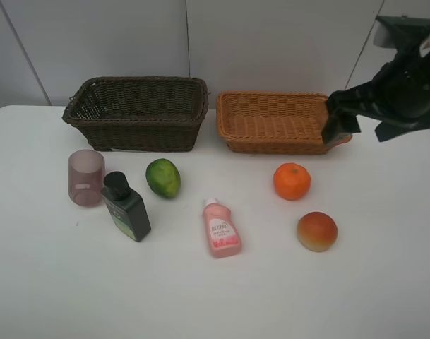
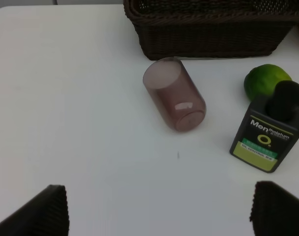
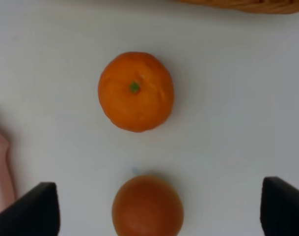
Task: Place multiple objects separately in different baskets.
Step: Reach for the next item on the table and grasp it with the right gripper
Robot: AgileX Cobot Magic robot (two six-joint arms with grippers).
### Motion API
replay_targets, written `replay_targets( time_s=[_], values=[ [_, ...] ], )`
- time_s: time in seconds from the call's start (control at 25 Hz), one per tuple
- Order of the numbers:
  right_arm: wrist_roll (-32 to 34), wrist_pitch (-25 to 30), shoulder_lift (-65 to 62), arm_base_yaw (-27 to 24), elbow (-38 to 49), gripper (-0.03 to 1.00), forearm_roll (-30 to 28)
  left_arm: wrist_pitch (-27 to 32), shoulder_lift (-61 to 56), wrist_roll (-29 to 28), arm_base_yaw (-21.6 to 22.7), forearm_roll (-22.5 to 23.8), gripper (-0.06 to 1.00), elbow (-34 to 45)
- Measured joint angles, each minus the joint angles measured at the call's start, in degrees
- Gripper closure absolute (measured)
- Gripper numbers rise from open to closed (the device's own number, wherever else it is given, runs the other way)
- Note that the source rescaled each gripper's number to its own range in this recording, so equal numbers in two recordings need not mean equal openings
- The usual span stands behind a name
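On the white table lie a mauve cup (image 1: 85, 176), a dark green bottle (image 1: 126, 207), a green fruit (image 1: 163, 177), a pink bottle (image 1: 221, 228), an orange (image 1: 291, 181) and a red-yellow fruit (image 1: 317, 231). The dark brown basket (image 1: 137, 131) and the tan basket (image 1: 271, 145) stand empty behind them. My right gripper (image 1: 339, 120) hovers open over the tan basket's right end; its wrist view shows the orange (image 3: 136, 91) and the red-yellow fruit (image 3: 147, 206) below it. My left gripper (image 2: 159, 211) is open and empty, off the exterior view, above the table near the cup (image 2: 175, 101).
The left wrist view also shows the dark bottle (image 2: 269, 135), the green fruit (image 2: 264, 78) and the dark basket's wall (image 2: 208, 34). A white wall rises right behind the baskets. The table's left edge lies near the dark basket.
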Motion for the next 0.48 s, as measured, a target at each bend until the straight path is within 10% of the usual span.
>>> replay_targets(
  time_s=[0.48],
  values=[
    [7.8, -6.8, 11.7, 6.8, -3.1, 0.22, -0.7, 0.0, 0.0, 0.0, 0.0, 0.0, 0.02, 0.0]
  ],
)
